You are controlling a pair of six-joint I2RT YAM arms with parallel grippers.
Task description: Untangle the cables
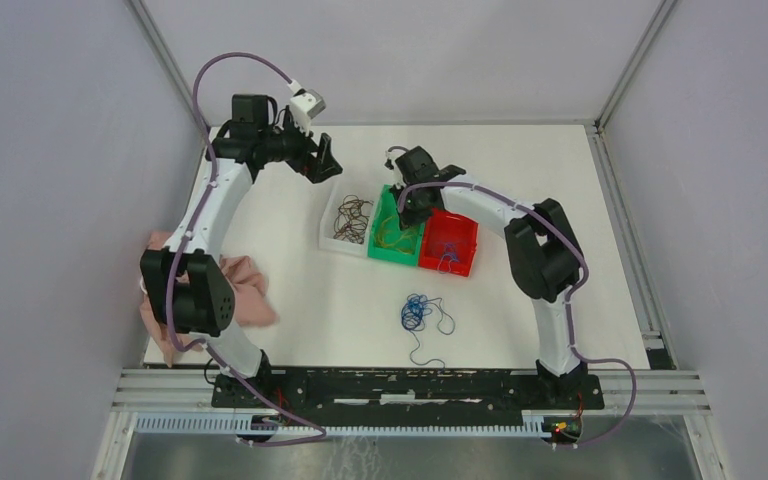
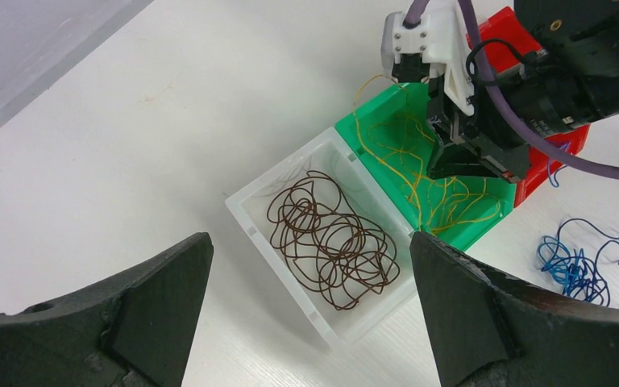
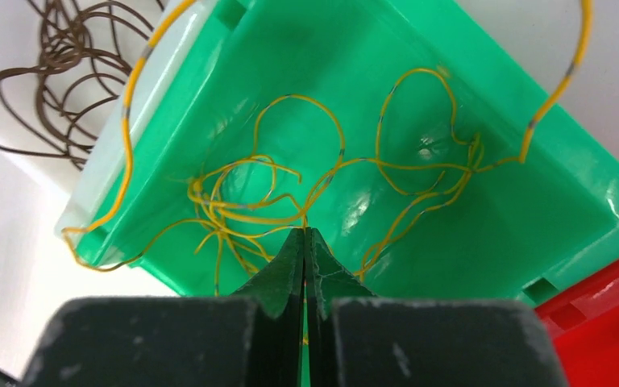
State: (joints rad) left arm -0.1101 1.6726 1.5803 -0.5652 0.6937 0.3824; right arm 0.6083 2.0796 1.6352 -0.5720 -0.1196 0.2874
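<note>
The yellow cable (image 3: 251, 216) lies tangled in the green bin (image 3: 483, 242), with loops hanging over the rim. My right gripper (image 3: 304, 232) reaches down into that bin, its jaws shut on a strand of the yellow cable; from above it shows as right gripper (image 1: 405, 212). The brown cable (image 2: 330, 242) is coiled in the white bin (image 2: 246, 218). My left gripper (image 2: 308, 242) hovers open above it, holding nothing, seen from above as left gripper (image 1: 320, 160). A blue cable (image 1: 418, 312) lies loose on the table, and blue strands (image 1: 447, 245) sit in the red bin (image 1: 463, 264).
The three bins stand side by side at mid-table: white bin (image 1: 332, 240), green bin (image 1: 396, 257), then the red one. A pink cloth (image 1: 245, 285) lies at the left edge beside the left arm. Grey walls close in the table on three sides.
</note>
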